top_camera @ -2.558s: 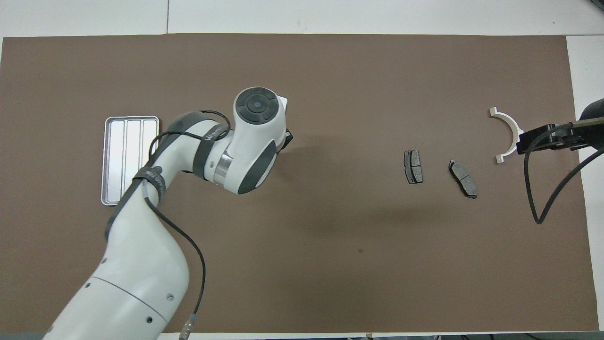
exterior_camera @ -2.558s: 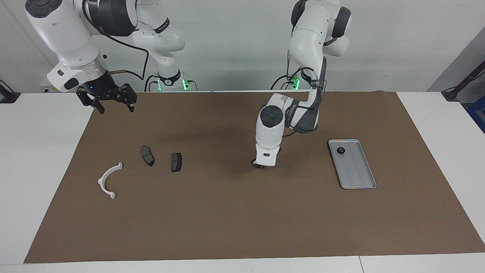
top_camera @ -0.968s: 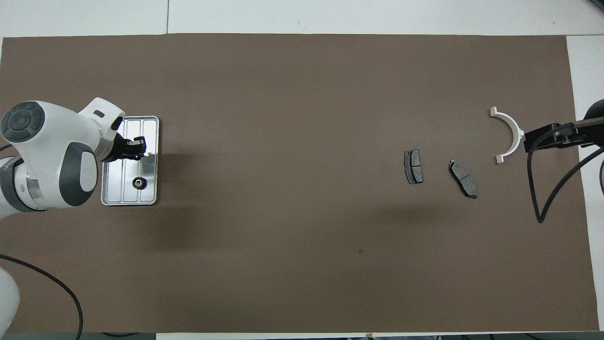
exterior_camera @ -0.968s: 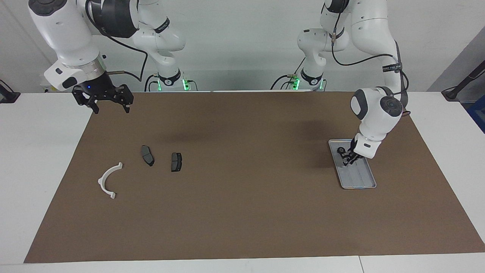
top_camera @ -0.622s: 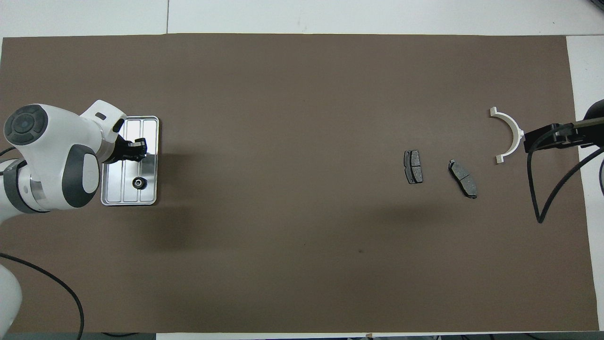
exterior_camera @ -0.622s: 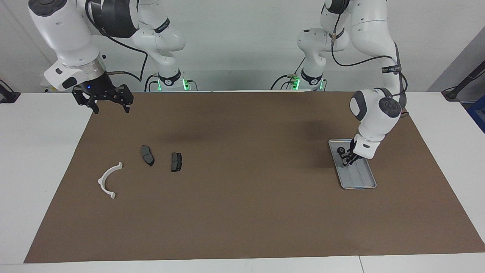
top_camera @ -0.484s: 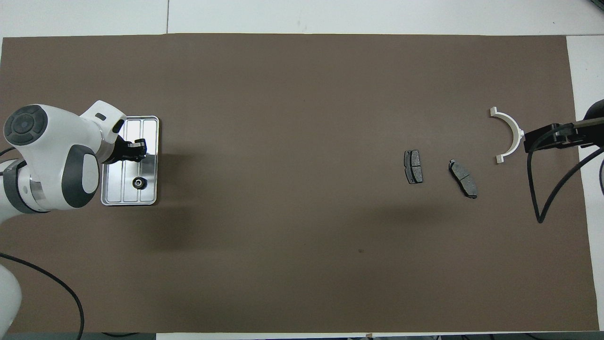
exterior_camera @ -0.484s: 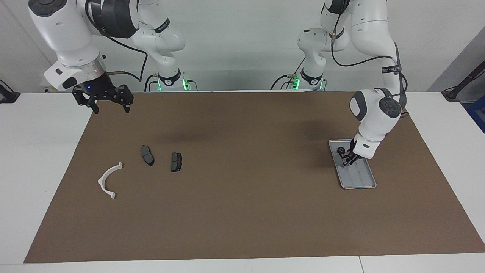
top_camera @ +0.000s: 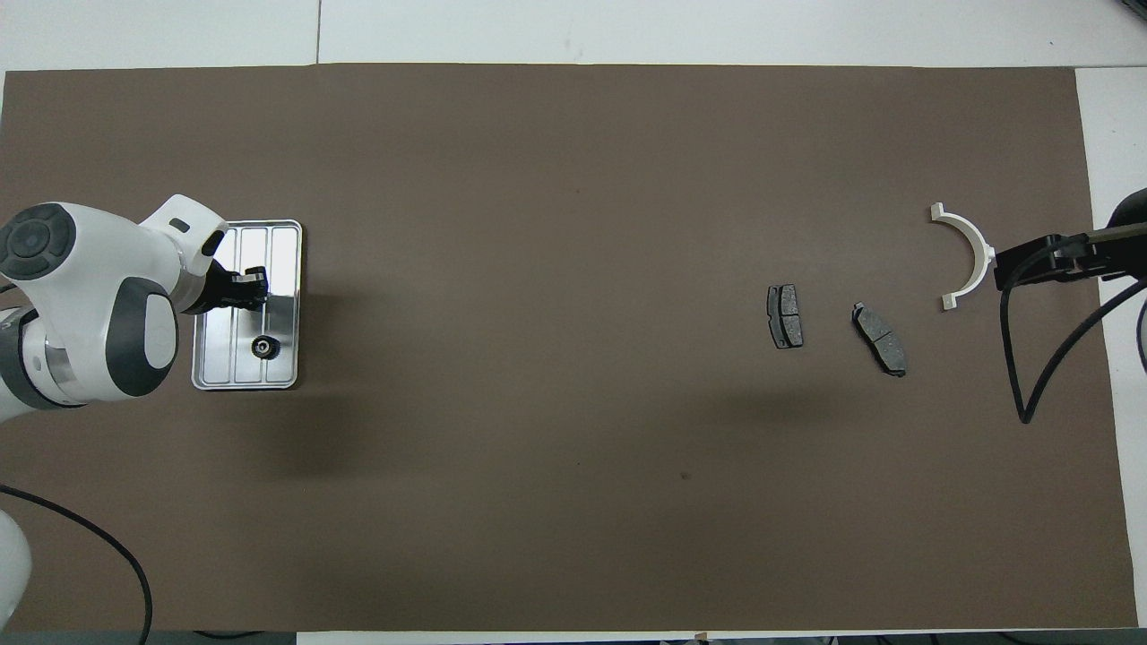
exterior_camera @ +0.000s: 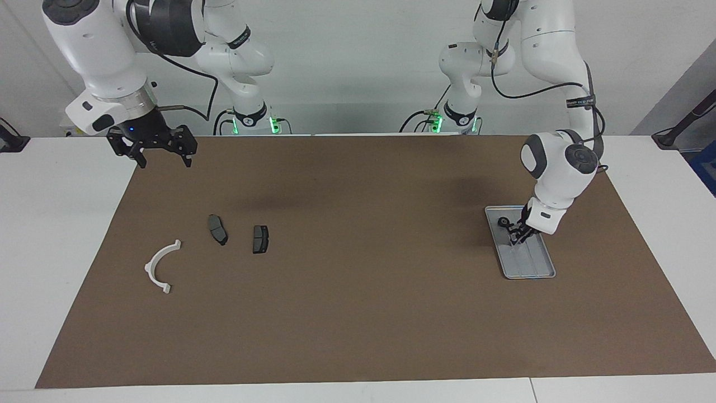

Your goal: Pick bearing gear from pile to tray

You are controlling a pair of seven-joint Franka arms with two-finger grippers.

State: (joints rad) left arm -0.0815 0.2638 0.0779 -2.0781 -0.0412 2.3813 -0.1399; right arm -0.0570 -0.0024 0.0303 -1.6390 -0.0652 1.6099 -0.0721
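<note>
The silver tray lies on the brown mat toward the left arm's end. One black bearing gear rests in it, at the end nearer the robots. My left gripper hangs low over the tray's middle, shut on a small black piece that looks like another bearing gear. The pile's white half-ring and two dark brake pads lie toward the right arm's end. My right gripper waits open, raised over the mat's edge.
The second brake pad lies beside the first. The right arm's black cable loops over the mat's edge. A wide bare stretch of mat separates the pile from the tray.
The left arm swung from the mat's middle to the tray, gripper shut. In the last second it only drifted slightly over the tray. The right arm stayed put.
</note>
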